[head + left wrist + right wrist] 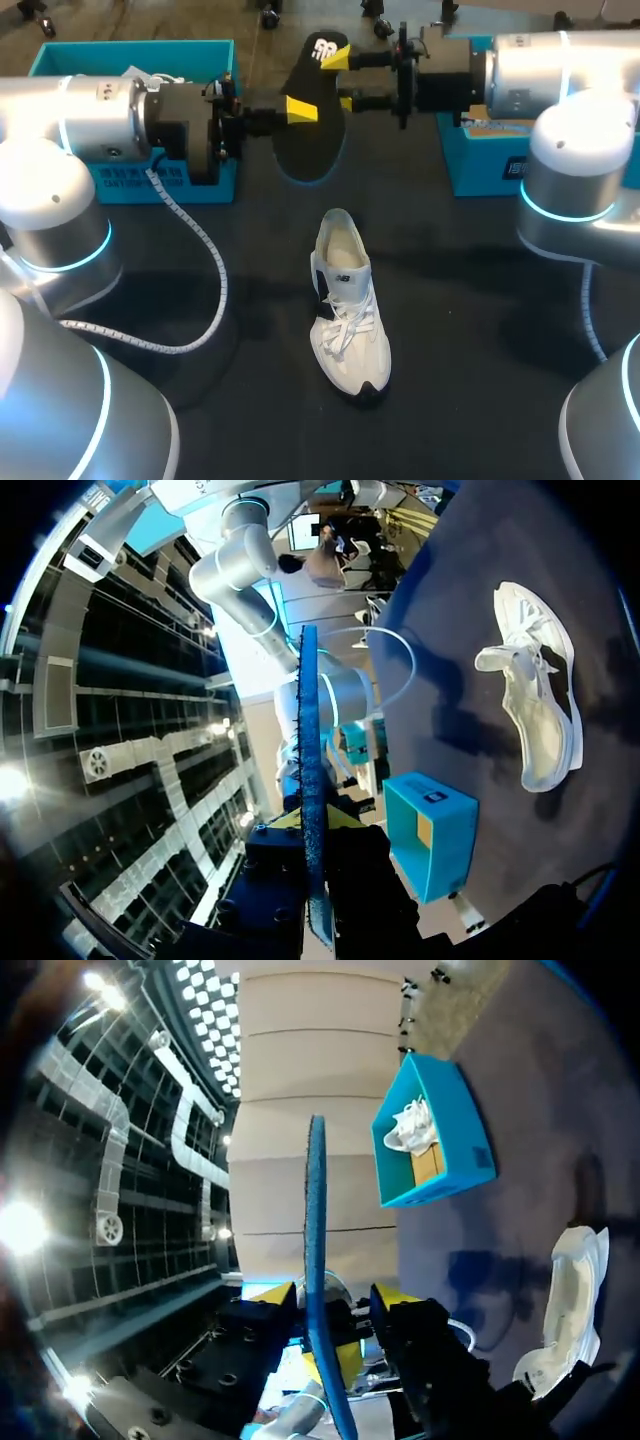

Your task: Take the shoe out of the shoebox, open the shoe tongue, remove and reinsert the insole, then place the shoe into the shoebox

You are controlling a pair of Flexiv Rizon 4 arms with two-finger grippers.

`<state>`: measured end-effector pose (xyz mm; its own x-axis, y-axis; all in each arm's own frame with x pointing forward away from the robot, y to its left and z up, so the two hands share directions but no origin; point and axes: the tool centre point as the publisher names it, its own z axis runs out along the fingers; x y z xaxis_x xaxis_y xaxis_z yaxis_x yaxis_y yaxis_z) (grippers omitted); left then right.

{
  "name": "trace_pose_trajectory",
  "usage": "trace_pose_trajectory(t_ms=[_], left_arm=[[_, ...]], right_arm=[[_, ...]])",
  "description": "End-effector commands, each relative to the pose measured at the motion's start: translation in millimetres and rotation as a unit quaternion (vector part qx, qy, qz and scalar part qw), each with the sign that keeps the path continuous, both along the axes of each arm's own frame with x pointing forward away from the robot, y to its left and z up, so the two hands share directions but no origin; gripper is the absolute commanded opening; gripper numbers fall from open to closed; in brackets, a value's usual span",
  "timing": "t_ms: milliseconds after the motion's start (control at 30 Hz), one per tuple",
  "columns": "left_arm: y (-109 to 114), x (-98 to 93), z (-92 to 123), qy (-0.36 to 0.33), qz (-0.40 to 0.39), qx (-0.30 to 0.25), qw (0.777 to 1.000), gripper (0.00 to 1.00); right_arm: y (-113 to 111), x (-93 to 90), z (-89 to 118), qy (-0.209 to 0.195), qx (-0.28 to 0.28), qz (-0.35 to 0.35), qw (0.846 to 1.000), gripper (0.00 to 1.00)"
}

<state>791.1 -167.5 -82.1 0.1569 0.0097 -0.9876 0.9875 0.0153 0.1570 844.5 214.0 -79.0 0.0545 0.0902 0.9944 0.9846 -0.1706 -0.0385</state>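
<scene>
Black, blue-edged flat foam insole [305, 150] is up in the air at 12 o'clock over the dark tabletop [470, 330]. Both my arms meet on it, left coming in from 9, right from 3.

My left tool [298, 110] is clamped on the insole's long side. The left wrist cam shows the insole edge-on, a thin blue strip pinched btwn the two yellow tips.

My right tool [340, 78] is at the far end w/ the white mark, set wider. In the right wrist cam one yellow tip lies against the insole and the other stands off w/ a visible gap — it straddles, doesn't grip.

White lace-up sneaker [345, 310] stands on its sole at the tabletop's centre, well apart from the insole & both boxes. Heel opening points twd 12, toe twd 6, laces loose.

Teal cardboard shoebox [130, 47] sits at 10 o'clock behind my left arm — open, w/ the other white shoe inside. Second teal cardboard box [480, 170] is at 2 o'clock, partly under my right arm.

White ribbed cable [205, 250] loops from the left arm across the tabletop twd 8.
</scene>
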Motion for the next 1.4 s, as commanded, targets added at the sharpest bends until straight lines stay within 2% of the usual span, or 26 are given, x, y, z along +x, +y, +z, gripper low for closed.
trace_pose_trajectory(t_ms=[33,467,867,933,967,1067,1233,1267,1333,1400], left_arm=[[9.8,-4.9,2.9,-0.002,0.002,0.001,1.000,0.00],[16.2,-15.2,-4.4,0.015,-0.002,-0.005,1.000,0.00],[14.9,-16.8,-5.1,0.014,0.004,-0.003,1.000,0.00],[16.4,-16.5,-1.1,0.147,0.037,0.022,0.988,0.00],[17.5,-19.0,1.9,0.170,0.035,0.017,0.985,0.00],[20.4,-23.8,12.1,0.308,0.046,0.028,0.950,0.00],[23.1,-33.3,23.0,0.473,0.043,0.111,0.873,0.00],[22.8,-35.8,23.3,0.509,0.045,0.136,0.849,0.00],[22.5,-39.4,24.2,0.575,0.051,0.141,0.804,0.00],[21.5,-42.0,23.6,0.646,0.054,0.138,0.748,0.00]], right_arm=[[-29.6,-16.7,-1.5,-0.012,-0.002,-0.005,1.000,1.00],[-80.8,-35.7,6.7,-0.075,-0.016,0.030,0.997,1.00],[-84.2,-36.2,7.1,-0.067,-0.022,0.034,0.997,1.00],[-84.2,-36.2,7.1,-0.067,-0.022,0.034,0.997,1.00],[-84.2,-36.2,7.1,-0.067,-0.022,0.034,0.997,1.00],[-84.2,-36.2,7.1,-0.067,-0.022,0.034,0.997,1.00],[-84.2,-36.2,7.1,-0.067,-0.022,0.034,0.997,1.00],[-84.2,-36.2,7.1,-0.067,-0.022,0.034,0.997,1.00],[-84.2,-36.2,7.1,-0.067,-0.022,0.034,0.997,1.00],[-84.2,-36.2,7.1,-0.067,-0.022,0.034,0.997,1.00]])
